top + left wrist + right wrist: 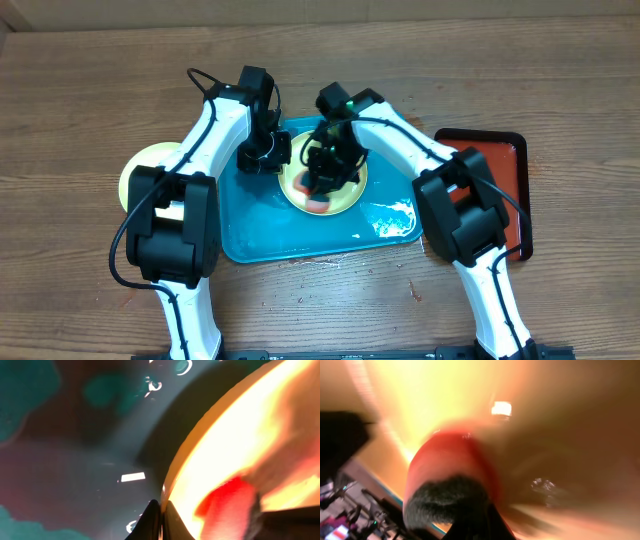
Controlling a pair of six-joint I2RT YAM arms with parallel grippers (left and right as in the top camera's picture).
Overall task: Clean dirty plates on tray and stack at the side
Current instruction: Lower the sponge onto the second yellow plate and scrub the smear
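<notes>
A pale yellow-green dirty plate (352, 190) lies on the teal tray (300, 235), near its back. My left gripper (272, 158) is shut on the plate's left rim; in the left wrist view its black fingers (152, 522) pinch the plate (235, 435) edge above the tray (75, 460). My right gripper (325, 182) is over the plate's middle, shut on a red sponge (447, 460) with a dark fuzzy face, pressed to the plate (445, 395). Red (318, 205) shows on the plate's near side. A second yellow-green plate (150, 168) lies on the table left of the tray.
A smaller red tray with a black rim (495, 175) sits at the right, partly under my right arm. Wet patches glisten on the teal tray's right end (395, 220). Bare wooden table (90, 90) surrounds everything.
</notes>
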